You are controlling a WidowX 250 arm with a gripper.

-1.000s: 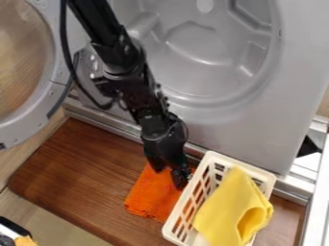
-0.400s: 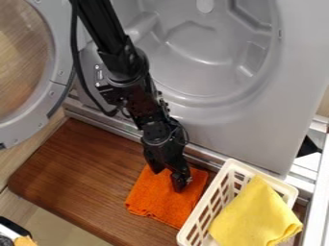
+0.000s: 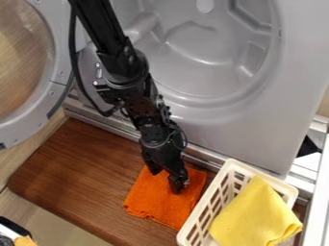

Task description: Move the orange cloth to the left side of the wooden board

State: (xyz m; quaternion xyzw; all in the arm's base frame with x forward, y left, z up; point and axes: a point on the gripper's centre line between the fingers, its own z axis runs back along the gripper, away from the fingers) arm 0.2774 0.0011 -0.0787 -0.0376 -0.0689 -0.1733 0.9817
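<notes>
The gripper hangs low over the orange cloth, its two fingers apart, one at the cloth's upper left edge and the other on its upper middle. The orange cloth lies flat on the wooden board, right of the board's middle, with its upper part partly covered by the gripper. Whether any fabric is pinched between the fingers is not visible.
Close to the cloth's right side stands a white slatted basket holding a yellow cloth. Behind the board rises a grey machine front, its round door swung out at the upper left.
The basket with the yellow cloth has shifted right, away from the orange cloth, uncovering more of it. Most recently the gripper and the orange cloth have both moved slightly left.
</notes>
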